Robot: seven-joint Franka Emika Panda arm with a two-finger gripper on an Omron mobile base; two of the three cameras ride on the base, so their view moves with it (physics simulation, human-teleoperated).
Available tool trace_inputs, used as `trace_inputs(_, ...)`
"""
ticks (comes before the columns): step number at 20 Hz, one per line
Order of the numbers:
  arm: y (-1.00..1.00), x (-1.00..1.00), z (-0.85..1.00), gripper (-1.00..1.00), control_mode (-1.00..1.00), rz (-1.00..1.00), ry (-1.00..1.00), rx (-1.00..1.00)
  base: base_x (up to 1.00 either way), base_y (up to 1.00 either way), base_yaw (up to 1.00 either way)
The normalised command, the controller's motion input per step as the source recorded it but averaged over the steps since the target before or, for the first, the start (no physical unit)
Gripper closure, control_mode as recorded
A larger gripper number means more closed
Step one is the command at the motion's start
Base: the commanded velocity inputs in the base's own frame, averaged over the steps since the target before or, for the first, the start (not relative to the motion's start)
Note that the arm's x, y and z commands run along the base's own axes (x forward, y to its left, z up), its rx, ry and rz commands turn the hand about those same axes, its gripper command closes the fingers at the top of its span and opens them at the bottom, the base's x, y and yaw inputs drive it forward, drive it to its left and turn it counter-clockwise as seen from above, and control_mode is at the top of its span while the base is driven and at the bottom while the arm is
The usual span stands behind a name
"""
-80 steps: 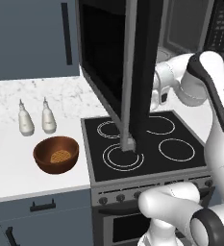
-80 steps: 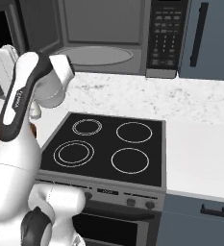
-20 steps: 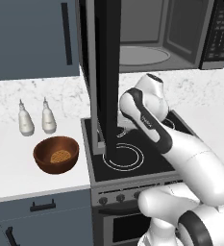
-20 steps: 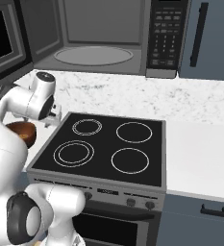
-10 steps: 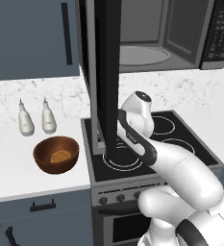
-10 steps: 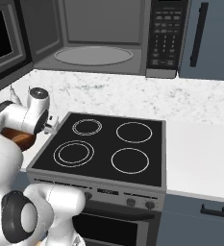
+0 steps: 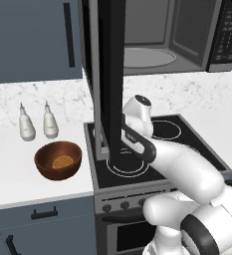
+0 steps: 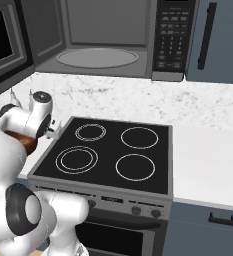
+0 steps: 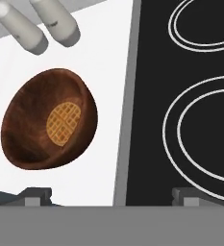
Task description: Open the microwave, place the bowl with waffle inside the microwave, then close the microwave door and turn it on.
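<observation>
We note the round wood-grained bowl (image 9: 46,126) on white counter (image 7: 8,179) beside the glossy black stove (image 9: 190,96), gridded waffle (image 9: 63,124) inside. Gripper (image 9: 105,194) fingertips stand apart, empty.

The microwave (image 8: 105,42) stands open above the stove (image 8: 108,155); the white arm (image 8: 28,122) reaches left of the stove's 4 burners.

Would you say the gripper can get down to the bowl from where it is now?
Probably yes. The gripper, fingers apart, looks down at the counter's edge beside the stove; the bowl with the waffle lies just off to one side, with nothing over it. The two bottles stand beyond it.
</observation>
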Motion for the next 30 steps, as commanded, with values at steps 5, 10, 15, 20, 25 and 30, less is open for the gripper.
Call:
trace_inputs(5,0.24,0.10,-0.11,-1.00,-1.00,0.00,0.02,-0.02,0.00,0.00,0.00)
trace_inputs(10,0.17,0.07,-0.21,-1.00,-1.00,0.00,0.02,-0.03,0.00,0.00,0.00)
trace_inputs(15,0.08,0.01,-0.32,-1.00,-1.00,0.00,0.03,-0.04,0.00,0.00,0.00)
trace_inputs(20,0.13,0.00,-0.30,-1.00,-1.00,0.00,0.00,-0.02,0.00,0.00,0.00)
trace_inputs(25,0.23,0.01,-0.08,-1.00,-1.00,0.00,0.00,0.00,0.00,0.00,0.00)
trace_inputs(30,0.37,0.12,0.00,-1.00,-1.00,0.00,0.00,0.00,0.00,0.00,0.00)
